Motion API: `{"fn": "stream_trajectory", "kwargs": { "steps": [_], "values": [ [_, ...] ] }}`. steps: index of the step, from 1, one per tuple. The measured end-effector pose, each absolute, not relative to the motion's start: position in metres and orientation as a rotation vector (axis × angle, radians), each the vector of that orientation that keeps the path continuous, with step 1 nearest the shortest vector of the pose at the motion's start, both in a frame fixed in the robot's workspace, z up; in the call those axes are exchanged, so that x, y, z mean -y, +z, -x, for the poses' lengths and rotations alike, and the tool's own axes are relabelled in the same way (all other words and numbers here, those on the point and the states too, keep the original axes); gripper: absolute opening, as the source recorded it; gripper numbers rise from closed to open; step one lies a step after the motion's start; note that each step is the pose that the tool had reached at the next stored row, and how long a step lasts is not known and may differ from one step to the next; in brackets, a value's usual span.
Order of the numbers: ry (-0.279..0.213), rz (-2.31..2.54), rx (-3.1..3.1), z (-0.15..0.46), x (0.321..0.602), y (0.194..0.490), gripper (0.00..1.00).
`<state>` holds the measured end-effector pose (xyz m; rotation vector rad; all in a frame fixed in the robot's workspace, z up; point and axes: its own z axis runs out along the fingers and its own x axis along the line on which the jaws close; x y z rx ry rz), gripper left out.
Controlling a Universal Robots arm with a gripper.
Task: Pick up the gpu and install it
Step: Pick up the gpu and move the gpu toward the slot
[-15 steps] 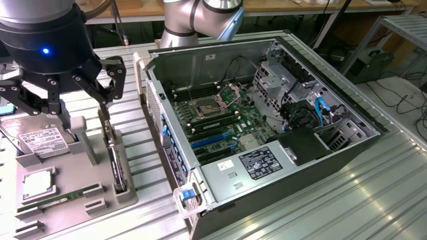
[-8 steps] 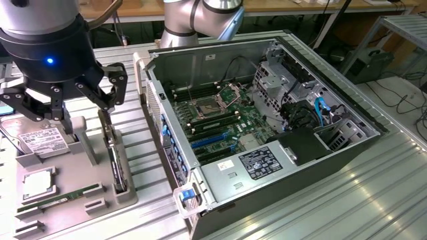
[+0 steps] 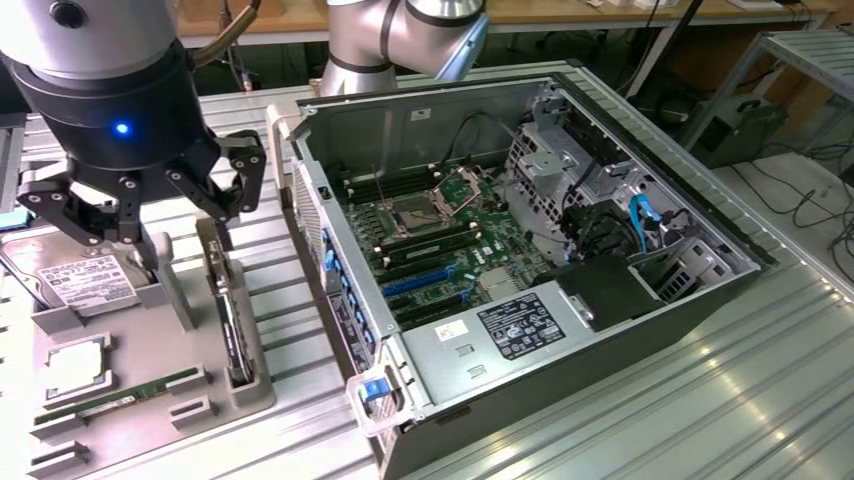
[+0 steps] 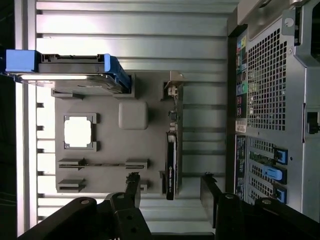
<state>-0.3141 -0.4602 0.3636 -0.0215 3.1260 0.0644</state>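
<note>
So the hand (image 3: pixel 150 215) is wide open and empty, hovering over the gpu (image 3: pixel 231 322) standing on edge in the tray (image 3: pixel 150 342) slot beside the case (image 3: pixel 387 125), and I'd line the fingers (image 4: pixel 132 184) up square either side of it before closing.

We judge this a robotics laboratory or workshop. An open computer case (image 3: pixel 387 130) lies on a ribbed metal worktop (image 3: pixel 747 380). Beside the case stands a grey parts fixture (image 4: pixel 112 145). Behind the case are a robot arm (image 3: pixel 400 40) and wooden benches (image 3: pixel 561 12), and beyond it loose cables (image 3: pixel 810 205) lie on the floor.
</note>
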Motion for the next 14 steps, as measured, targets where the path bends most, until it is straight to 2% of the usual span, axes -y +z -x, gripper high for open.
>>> {"fn": "stream_trajectory", "kwargs": {
  "steps": [14],
  "values": [
    [0.060,0.038,-3.126,0.310,0.453,0.353,0.60]
  ]
}}
